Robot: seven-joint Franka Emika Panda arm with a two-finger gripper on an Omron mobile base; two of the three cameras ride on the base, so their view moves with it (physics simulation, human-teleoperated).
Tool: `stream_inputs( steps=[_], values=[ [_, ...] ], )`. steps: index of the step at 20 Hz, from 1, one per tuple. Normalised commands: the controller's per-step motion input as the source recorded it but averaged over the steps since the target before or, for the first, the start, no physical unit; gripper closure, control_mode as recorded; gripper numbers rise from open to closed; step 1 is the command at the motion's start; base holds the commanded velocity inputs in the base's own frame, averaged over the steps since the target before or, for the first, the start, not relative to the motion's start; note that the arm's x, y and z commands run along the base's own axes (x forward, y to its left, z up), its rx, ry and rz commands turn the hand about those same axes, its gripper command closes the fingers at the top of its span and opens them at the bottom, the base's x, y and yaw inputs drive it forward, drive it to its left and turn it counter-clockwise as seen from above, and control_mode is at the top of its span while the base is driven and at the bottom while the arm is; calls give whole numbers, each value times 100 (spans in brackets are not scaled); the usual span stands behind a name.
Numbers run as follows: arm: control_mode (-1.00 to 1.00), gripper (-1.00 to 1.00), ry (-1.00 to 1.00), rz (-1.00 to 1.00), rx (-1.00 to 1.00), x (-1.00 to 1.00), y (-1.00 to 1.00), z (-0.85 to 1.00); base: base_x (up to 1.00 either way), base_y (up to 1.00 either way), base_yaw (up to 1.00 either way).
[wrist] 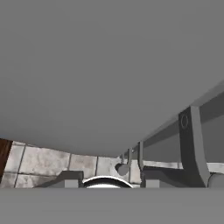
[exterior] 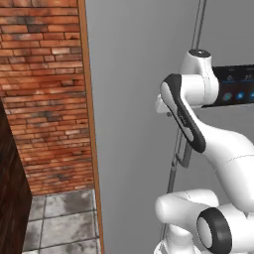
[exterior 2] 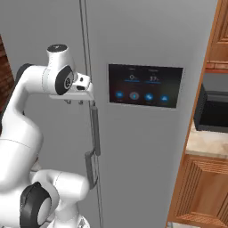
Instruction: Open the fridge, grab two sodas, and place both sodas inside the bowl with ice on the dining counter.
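The fridge [exterior 2: 142, 147] stands right in front of me, tall and grey, with both doors shut and a dark display panel [exterior 2: 145, 84] on the right door. Two short grey bar handles [exterior 2: 94, 129] flank the seam between the doors. My gripper [exterior 2: 73, 102] points down, close against the left door just above and left of these handles. In the hand view my gripper [wrist: 109, 178] is open with nothing between its tips, and a handle bracket [wrist: 192, 148] lies to its right. The sodas, the bowl with ice and the dining counter are out of view.
A wooden trim strip [exterior: 91, 124] borders the fridge's left side, with a red brick wall [exterior: 44, 89] and grey floor tiles [exterior: 59, 218] beyond. To the fridge's right are wooden cabinets [exterior 2: 205, 187] and a dark appliance [exterior 2: 213, 111] on a pale counter [exterior 2: 207, 142].
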Motion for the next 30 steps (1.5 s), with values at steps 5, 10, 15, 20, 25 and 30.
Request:
stream_inputs(
  steps=[5,10,15,20,25,30],
  values=[
    [100,-100,0,0,0,0,0,0,-30,0,0],
    [100,-100,0,0,0,0,0,0,-78,0,-1],
    [100,-100,0,0,0,0,0,0,-65,-5,-1],
    [100,-100,0,0,0,0,0,0,-25,-24,0],
    [100,-100,0,0,0,0,0,0,-17,-38,0],
    [100,-100,0,0,0,0,0,0,-13,-44,0]
  ],
)
